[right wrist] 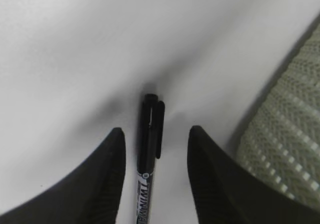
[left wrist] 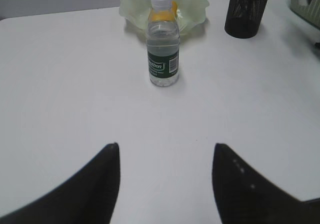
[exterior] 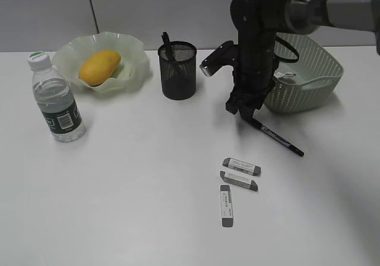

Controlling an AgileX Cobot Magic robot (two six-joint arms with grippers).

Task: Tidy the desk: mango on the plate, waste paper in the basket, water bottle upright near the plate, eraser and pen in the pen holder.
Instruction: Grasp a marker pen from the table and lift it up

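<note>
The mango lies on the pale green ruffled plate. The water bottle stands upright left of the plate; it also shows in the left wrist view. The black mesh pen holder holds a dark item. A black pen lies on the desk. My right gripper is open, low over the pen's upper end, and its jaws straddle the pen. Three grey erasers lie at front centre. My left gripper is open and empty over bare desk.
The pale green woven basket stands right of my right arm, with something pale inside that I cannot make out. Its wall shows close to the right jaw.
</note>
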